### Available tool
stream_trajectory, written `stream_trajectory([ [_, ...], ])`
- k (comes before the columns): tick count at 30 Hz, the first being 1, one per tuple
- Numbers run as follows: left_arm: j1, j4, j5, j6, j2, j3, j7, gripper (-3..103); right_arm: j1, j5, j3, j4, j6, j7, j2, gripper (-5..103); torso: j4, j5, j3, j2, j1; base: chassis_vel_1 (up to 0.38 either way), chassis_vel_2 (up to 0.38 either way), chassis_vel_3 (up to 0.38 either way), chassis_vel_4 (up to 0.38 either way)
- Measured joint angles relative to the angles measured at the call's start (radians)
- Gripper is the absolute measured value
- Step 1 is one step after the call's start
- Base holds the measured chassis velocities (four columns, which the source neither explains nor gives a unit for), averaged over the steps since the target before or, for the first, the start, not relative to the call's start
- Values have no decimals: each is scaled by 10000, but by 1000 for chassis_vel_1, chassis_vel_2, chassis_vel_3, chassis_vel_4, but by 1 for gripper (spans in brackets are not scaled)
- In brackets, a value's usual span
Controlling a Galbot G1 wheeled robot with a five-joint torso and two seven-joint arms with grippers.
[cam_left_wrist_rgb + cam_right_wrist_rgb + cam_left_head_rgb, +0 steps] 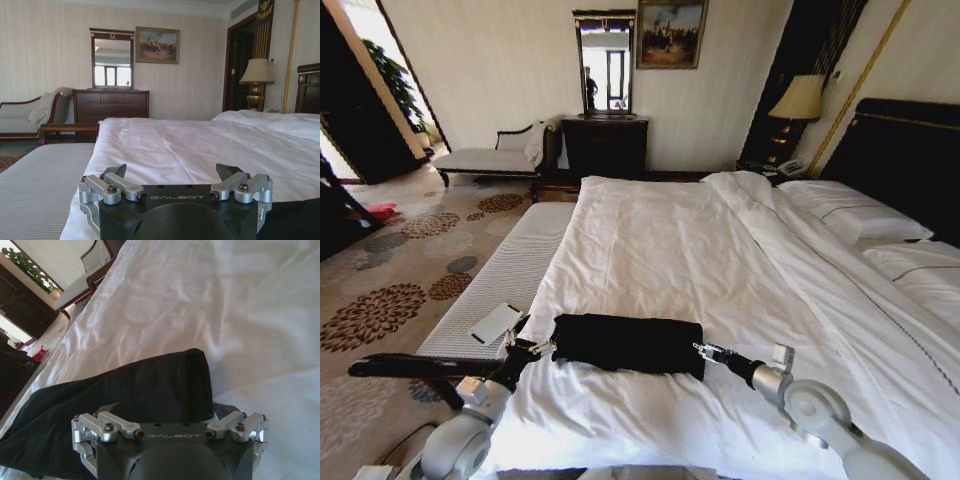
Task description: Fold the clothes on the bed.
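While both arms reach in from the near edge, the item stands as follows: one black soft-fabric T-shirt [628, 344], gathered into a long, low bundle, lying on the white duvet of the large dark-framed bed [680, 250] close to its near edge, long axis running crosswise, left to right. Left end effector [533, 349]: at the bundle's left end, apparently touching it; the left wrist view shows its fingers spread, with white duvet ahead and a sliver of black cloth at the frame's lower corner. Right end effector [706, 351]: at the bundle's right end; in the right wrist view the black cloth lies directly in front of the end effector [170, 412] and stretches away toward the other arm, fingers spread, though whether they touch fabric cannot be told. Governing relation (judged): the shirt lies between the two, one end per arm, neither plainly nearer. Adjacent: narrow white padded footstool [505, 270] beside the bed, carrying a small white flat object [496, 323].
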Motion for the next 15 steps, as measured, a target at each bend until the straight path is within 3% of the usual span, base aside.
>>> stream_trajectory([
  [15, -2, -24, 41, 142, 1, -7, -11, 100, 1129, -142, -972, -932, -137, -200, 540, 100, 2, -1, 1, -1, 1, 0, 0, 0, 0],
])
